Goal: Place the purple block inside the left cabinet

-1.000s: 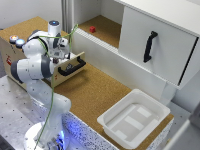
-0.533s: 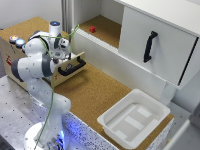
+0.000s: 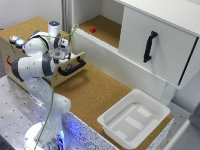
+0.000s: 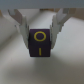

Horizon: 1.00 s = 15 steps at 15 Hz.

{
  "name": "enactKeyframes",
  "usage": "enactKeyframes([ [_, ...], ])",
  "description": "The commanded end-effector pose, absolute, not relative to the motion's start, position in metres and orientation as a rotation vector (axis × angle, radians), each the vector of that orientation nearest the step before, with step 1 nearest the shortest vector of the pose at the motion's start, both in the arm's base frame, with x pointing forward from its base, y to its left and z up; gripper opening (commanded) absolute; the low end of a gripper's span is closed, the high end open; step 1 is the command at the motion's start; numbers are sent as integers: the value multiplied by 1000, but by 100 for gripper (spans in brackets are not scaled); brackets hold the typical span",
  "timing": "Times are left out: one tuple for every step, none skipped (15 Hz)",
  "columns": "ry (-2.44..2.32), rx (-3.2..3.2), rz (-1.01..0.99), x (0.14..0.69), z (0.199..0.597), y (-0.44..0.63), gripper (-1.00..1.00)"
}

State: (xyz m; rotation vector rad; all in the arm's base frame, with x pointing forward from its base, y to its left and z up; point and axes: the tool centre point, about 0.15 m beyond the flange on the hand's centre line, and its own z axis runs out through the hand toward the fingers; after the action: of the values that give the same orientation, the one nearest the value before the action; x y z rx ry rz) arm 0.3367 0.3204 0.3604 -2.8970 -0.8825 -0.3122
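Cabinet first: your white-walled left cabinet (image 3: 102, 25) with its brown cork floor stands open, a small red block (image 3: 92, 29) inside. Your gripper (image 4: 40, 26) sits over the wooden drawer box (image 3: 64, 65), fingers clamped on the purple block (image 4: 40, 42) with yellow markings.

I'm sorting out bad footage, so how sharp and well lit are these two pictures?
Wrist view: soft and blurry, yet the purple block between the hand's fingers reads clearly. Exterior view: evenly lit, mildly soft, with a blue glow at the robot base.
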Motion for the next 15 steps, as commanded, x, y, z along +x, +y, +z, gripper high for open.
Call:
enactKeyframes([
  [-885, -2960, -422, 394, 478, 287, -100],
  [-860, -2985, -446, 408, 497, 279, -100],
  [-841, -3000, -461, 420, 510, 271, -100],
  [-779, -3019, -483, 434, 525, 259, -100],
  [-717, -3027, -505, 448, 538, 248, -100],
  [-626, -3041, -523, 463, 548, 234, -100],
  [-544, -3075, -547, 475, 555, 223, -100],
  [-467, -3093, -571, 485, 559, 211, -100],
  [-388, -3108, -588, 496, 562, 199, -100],
  [-341, -3132, -610, 505, 562, 190, -100],
  [-290, -3131, -620, 520, 559, 179, -100],
  [-275, -3151, -619, 533, 553, 173, -100],
  [-255, -3163, -642, 546, 544, 169, -100],
  [-215, -3135, -666, 556, 536, 167, -100],
  [-210, -3135, -667, 569, 521, 168, -100],
])
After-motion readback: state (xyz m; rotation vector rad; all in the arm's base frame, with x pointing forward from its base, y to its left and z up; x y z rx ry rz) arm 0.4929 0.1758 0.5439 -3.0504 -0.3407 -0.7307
